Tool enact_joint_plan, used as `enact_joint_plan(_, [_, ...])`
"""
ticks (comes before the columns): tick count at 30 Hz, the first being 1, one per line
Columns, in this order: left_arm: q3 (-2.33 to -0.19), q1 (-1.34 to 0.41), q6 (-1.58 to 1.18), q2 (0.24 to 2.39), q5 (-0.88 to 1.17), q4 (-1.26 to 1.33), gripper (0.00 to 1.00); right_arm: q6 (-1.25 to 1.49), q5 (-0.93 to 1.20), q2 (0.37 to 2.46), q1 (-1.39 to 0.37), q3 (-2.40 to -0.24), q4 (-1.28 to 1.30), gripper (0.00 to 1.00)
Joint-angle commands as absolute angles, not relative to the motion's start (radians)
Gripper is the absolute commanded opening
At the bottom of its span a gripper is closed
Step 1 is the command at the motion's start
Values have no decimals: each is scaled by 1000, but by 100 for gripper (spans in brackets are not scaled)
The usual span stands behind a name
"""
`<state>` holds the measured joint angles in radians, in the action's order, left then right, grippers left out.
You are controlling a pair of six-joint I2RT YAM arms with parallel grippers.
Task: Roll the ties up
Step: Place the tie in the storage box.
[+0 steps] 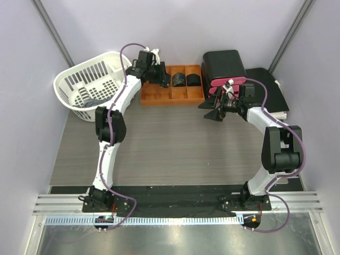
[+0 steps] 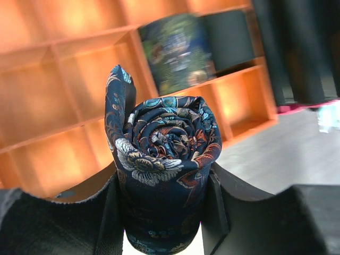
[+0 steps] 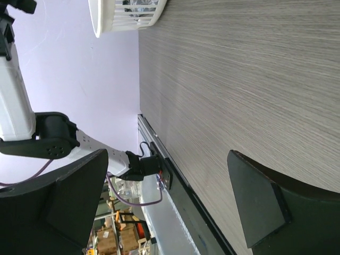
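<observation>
Between the fingers of the left gripper (image 2: 162,188) sits a rolled tie (image 2: 167,154). It is a tight dark navy spiral with a floral print in cream, red and blue. Its coiled end faces the wrist camera, and its loose end stands up on the left of the roll. The jaws press against the roll's two sides and hold it.

Just beyond this gripper lies the orange tray (image 2: 58,106), whose divided compartments show behind the held roll. The roll is clear of the tray floor. Further along the tray, to the gripper's right, a second rolled tie (image 1: 179,79) and a third rolled tie (image 1: 193,79) fill neighbouring compartments in the back row.

On the gripper's other side stands a white laundry basket (image 1: 106,66) with some dark striped fabric (image 1: 87,98) in it.

The right gripper (image 3: 164,204) is well apart to the right. Its fingers are spread wide with nothing between them, over the grey wood-grain table (image 3: 255,79). Behind it lies a black case (image 1: 223,64) with a pink edge.
</observation>
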<state>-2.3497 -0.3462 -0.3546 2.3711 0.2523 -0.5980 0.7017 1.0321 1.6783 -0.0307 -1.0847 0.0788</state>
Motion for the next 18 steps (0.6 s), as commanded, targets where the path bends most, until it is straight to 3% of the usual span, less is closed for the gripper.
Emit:
enact_joint_plan(1, [-2379, -347, -327, 2376, 167, -609, 0, 646, 1038, 1686, -23, -1108, 120, 100])
enact_joint_plan(9, [-2214, -371, -328, 2292, 34, -661, 0, 644, 1037, 1707, -21, -1108, 126, 100])
enact_joint_plan(18, [-2188, -370, -312, 2258, -158, -735, 0, 646, 1035, 1701, -21, -1089, 126, 100])
